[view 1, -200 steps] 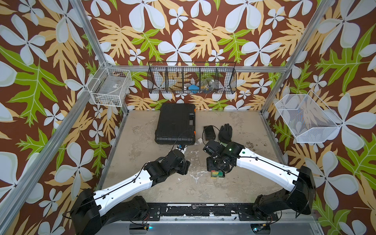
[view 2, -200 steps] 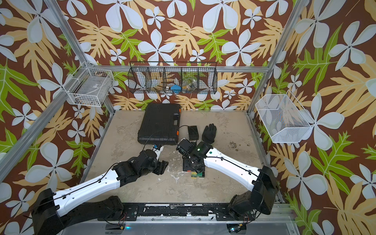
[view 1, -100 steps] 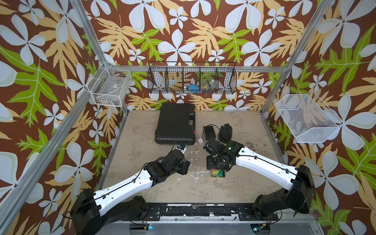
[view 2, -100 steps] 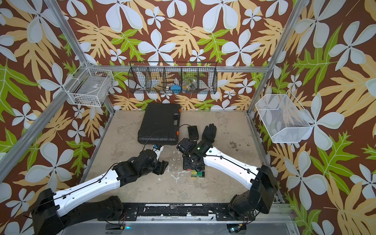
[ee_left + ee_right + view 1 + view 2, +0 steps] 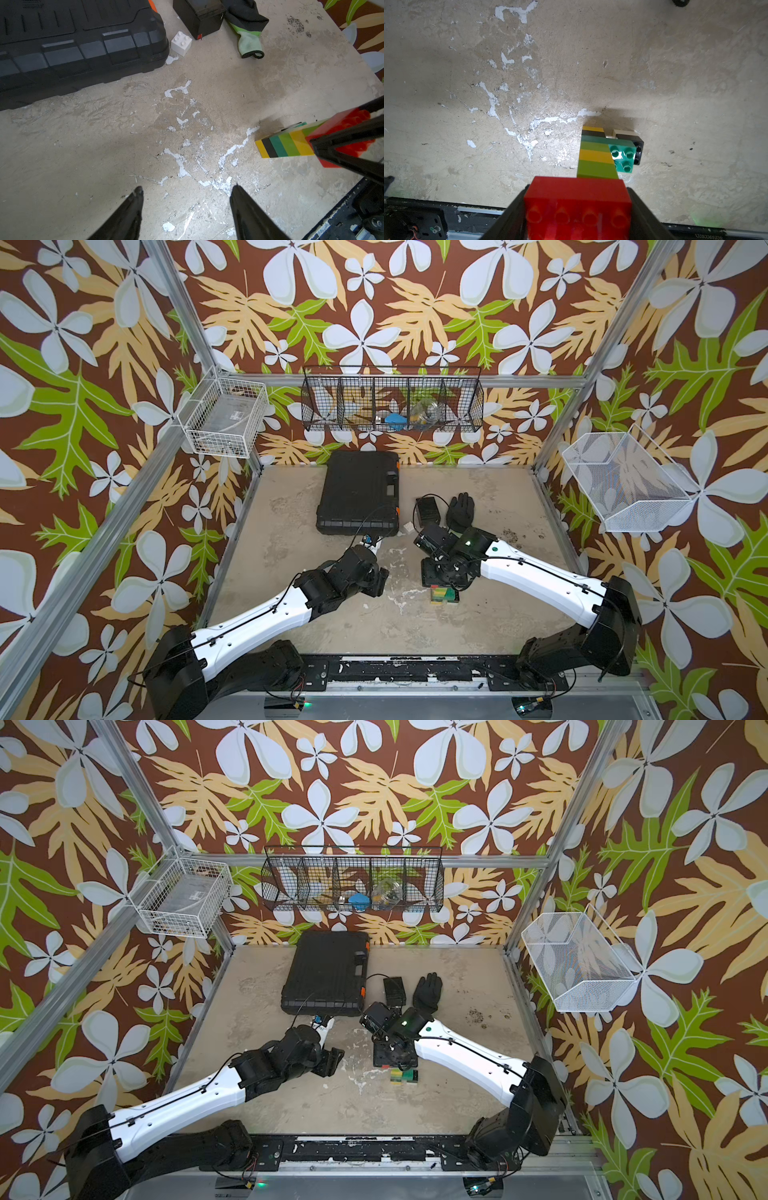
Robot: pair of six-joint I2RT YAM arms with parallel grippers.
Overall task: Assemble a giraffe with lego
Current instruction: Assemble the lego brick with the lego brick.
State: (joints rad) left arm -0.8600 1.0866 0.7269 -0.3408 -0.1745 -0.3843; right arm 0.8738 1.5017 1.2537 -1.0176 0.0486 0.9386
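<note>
On counter (image 5: 332, 635) near middle, giraffe (image 5: 596, 153) stands upright. Right tool (image 5: 577, 207) grasps red brick (image 5: 577, 193) atop its neck. Should press straight down, seat studs square, not tip legs. Left tool (image 5: 186, 189) released, empty, hovering nearby. White brick (image 5: 181, 43) by case (image 5: 72, 41) likely next.

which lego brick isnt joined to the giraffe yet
The white square brick, sitting alone beside the black case. The other bricks in view are all stacked in the giraffe, whose red brick the right gripper clamps.
</note>
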